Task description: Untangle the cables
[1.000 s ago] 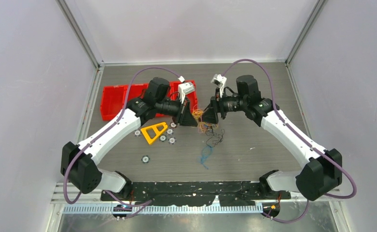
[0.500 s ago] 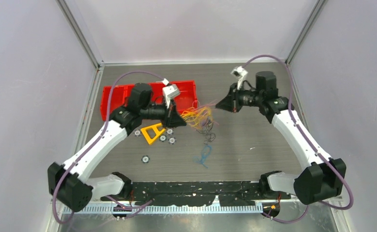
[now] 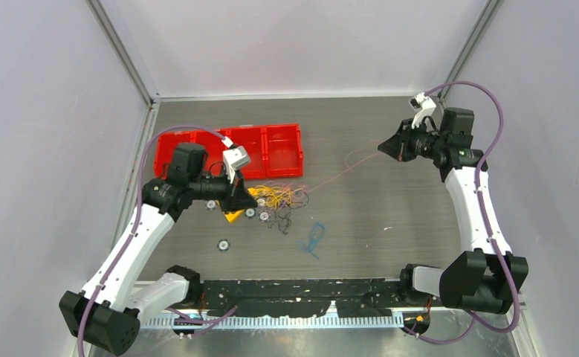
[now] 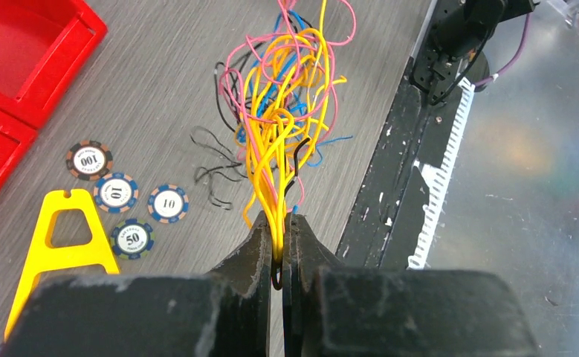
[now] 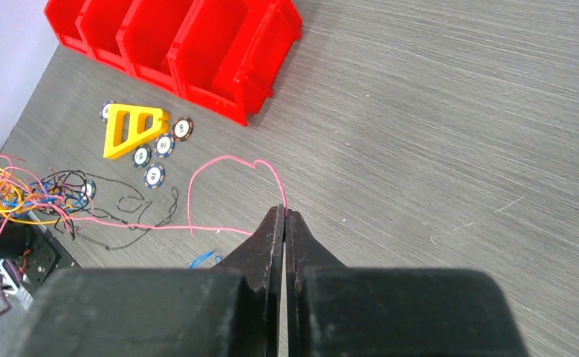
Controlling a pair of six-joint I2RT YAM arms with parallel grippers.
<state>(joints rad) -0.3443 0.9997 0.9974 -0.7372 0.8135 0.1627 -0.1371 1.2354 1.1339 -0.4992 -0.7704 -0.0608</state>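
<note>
Separating one pink strand (image 5: 230, 158): my left gripper (image 4: 280, 223) pinches the cables (image 4: 267, 160) over the table (image 3: 390, 201), and my right gripper (image 5: 285, 216) is clamped on the strand's end. Next: open the right gripper and bring it back toward the tangle.

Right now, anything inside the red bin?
In the red bin, the rightmost compartment shows only bare floor. The left arm covers parts of the others, so those are unconfirmed.

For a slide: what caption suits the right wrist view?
Right gripper shut on a pink wire leading to the tangle.
</note>
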